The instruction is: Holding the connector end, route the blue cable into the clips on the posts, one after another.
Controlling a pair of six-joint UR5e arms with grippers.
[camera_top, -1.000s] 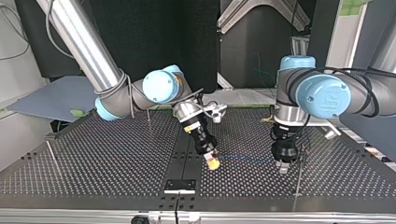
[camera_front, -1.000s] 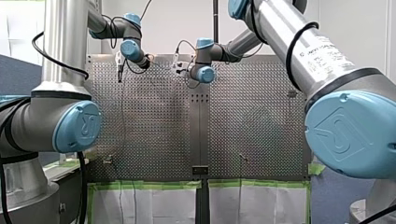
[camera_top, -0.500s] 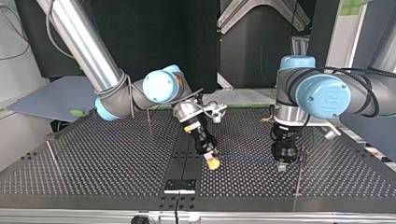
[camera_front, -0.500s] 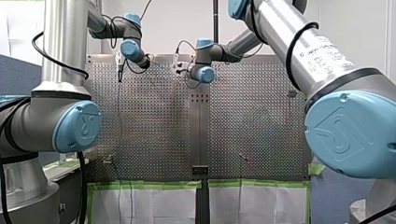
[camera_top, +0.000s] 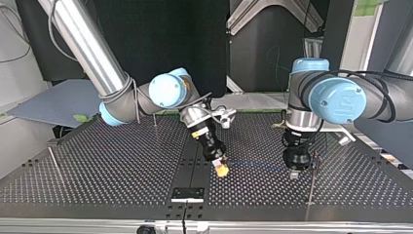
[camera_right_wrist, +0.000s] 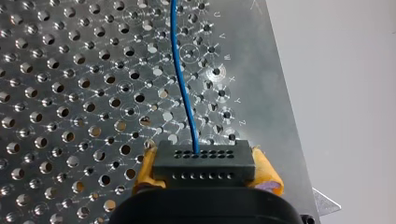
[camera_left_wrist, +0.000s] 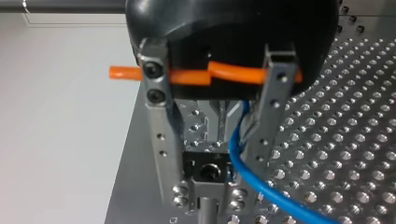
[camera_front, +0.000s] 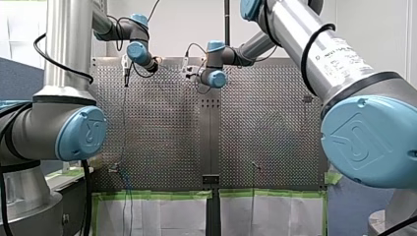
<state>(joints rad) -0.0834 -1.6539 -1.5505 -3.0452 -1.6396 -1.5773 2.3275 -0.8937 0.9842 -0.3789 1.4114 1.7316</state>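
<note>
In the top view, just left of centre, my right gripper clamps its yellow pads on the black connector, and the blue cable leaves it pointing right, its long axis near level across the perforated table. At its right end my left gripper, beside a thin post, has its metal fingers nearly shut, the cable passing between them

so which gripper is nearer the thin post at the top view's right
Left. My left gripper hangs just beside the post; my right gripper, shut on the connector, sits off toward the middle of the table.
</note>
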